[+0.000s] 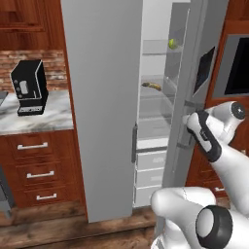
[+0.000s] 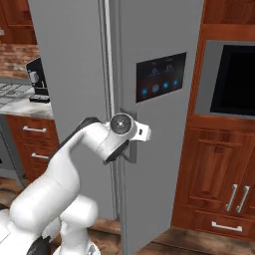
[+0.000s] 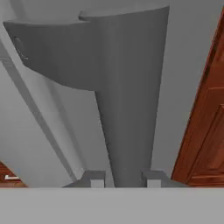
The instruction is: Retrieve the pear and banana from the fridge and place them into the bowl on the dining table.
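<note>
Claw (image 3: 122, 178) clenched on the vertical bar handle (image 3: 131, 109) of the fridge (image 1: 102, 97), one fingertip (image 3: 94, 178) on each side of the bar, presumably to swing the right door (image 2: 159, 124) wide. Inside the open fridge, the banana (image 1: 152, 86) lies on a glass shelf and the pear (image 1: 172, 44) sits on a higher one. Neither fruit is reachable until the claw lets go.
</note>
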Available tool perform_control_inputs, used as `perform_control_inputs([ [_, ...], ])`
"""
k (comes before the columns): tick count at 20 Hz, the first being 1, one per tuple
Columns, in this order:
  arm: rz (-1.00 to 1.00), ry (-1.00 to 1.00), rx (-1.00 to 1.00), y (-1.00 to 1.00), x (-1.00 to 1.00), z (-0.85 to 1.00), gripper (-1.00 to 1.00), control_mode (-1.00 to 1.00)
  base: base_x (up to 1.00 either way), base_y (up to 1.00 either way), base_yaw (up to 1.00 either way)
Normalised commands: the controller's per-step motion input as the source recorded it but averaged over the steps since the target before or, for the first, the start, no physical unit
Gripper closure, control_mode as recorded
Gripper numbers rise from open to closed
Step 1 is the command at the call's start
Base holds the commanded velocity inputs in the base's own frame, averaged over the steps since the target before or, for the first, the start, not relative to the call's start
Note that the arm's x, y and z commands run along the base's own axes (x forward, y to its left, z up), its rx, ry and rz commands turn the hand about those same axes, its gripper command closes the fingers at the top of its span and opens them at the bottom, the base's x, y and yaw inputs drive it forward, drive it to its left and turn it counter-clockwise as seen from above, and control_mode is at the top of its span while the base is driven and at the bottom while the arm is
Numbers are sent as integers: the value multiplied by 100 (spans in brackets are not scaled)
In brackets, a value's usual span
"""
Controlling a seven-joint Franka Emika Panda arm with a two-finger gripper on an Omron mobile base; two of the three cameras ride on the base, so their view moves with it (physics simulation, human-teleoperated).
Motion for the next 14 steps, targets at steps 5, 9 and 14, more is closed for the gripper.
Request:
perform_control_inputs([
  [5,0,7,0,-22,-96,38,-100,-100,0,0,0],
  [9,0,0,0,-1,-100,58,-100,-100,0,0,0],
  [14,2,0,-4,12,-86,61,-100,-100,0,0,0],
])
